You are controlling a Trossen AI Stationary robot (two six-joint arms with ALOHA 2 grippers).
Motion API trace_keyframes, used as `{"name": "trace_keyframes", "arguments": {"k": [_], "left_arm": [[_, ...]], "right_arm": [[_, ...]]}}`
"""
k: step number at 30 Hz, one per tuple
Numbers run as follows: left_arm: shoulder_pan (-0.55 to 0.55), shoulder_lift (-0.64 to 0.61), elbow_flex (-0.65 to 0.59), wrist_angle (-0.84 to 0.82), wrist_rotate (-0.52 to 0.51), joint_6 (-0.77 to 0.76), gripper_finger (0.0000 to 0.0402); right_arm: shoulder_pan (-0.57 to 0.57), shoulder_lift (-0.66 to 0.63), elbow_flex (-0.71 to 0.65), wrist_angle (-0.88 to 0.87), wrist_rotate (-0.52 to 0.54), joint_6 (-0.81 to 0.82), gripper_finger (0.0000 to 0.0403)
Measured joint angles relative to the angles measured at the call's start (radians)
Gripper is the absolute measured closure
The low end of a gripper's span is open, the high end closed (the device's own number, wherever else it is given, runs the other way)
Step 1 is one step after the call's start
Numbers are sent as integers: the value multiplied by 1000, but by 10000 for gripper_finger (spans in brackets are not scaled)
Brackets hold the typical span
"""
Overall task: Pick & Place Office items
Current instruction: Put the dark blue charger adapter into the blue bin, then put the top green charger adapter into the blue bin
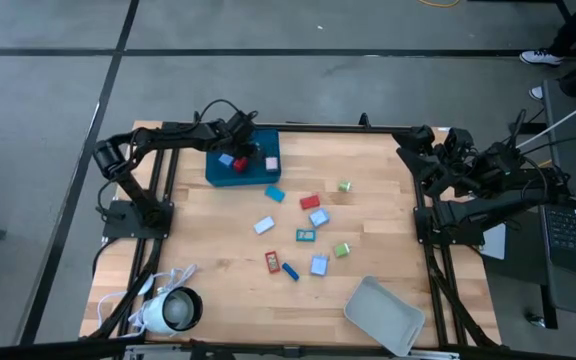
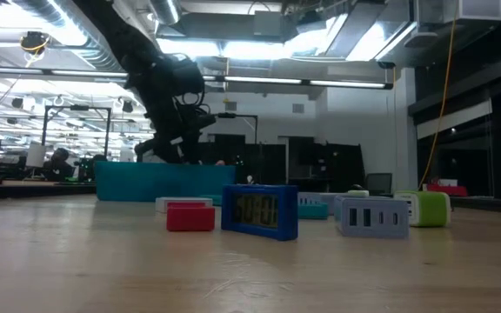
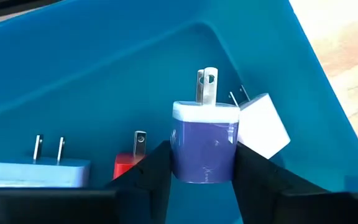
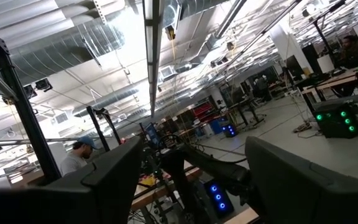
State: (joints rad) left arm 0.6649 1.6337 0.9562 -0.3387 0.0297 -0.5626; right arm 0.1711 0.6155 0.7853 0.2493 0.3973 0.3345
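My left gripper (image 1: 241,150) (image 3: 202,163) reaches over the teal tray (image 1: 218,172) (image 2: 159,182) at the table's far side and is shut on a blue-violet plug block with a white cap and two metal prongs (image 3: 205,143). A light blue block (image 3: 39,172), a red one (image 3: 125,165) and a white one (image 3: 265,124) lie on the tray's floor. Several more small blocks lie loose mid-table, among them a red one (image 1: 310,202), a green one (image 1: 344,186) and a blue one (image 1: 290,271). My right gripper (image 4: 191,180) waits open at the table's right edge, pointing into the room. My left gripper pinches the blue-violet block by its two opposite side faces (image 3: 178,155), one finger (image 3: 157,171) on each side. It comes from above, inside the teal tray. The block's prongs (image 3: 207,87) stick out clear of the fingers. Whether the block rests on the tray floor does not show.
A grey tray (image 1: 383,315) sits at the near right corner. A white round corded device (image 1: 173,310) lies at the near left corner. In the low view a blue clock-like block (image 2: 259,211) and a red one (image 2: 190,217) stand nearest. Bare wood lies left of the scattered blocks.
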Motion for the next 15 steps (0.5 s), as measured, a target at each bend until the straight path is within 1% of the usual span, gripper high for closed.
{"name": "trace_keyframes", "arguments": {"k": [5, 8, 12, 13, 15], "left_arm": [[1, 0, 0, 0, 3, -25, 202], [-3, 0, 11, 13, 32, -22, 175], [-5, -5, 51, 67, 78, -19, 160], [-7, -14, 58, 106, 104, -18, 160], [-10, -47, 69, 245, 154, -20, 160]], "right_arm": [[0, 0, 0, -14, -20, 24, 114], [0, 0, 0, -12, 51, 26, 115], [0, 0, 0, 63, 165, 24, 115], [0, 2, 0, 91, 177, 24, 115], [0, 11, 1, 117, 187, 15, 115]]}}
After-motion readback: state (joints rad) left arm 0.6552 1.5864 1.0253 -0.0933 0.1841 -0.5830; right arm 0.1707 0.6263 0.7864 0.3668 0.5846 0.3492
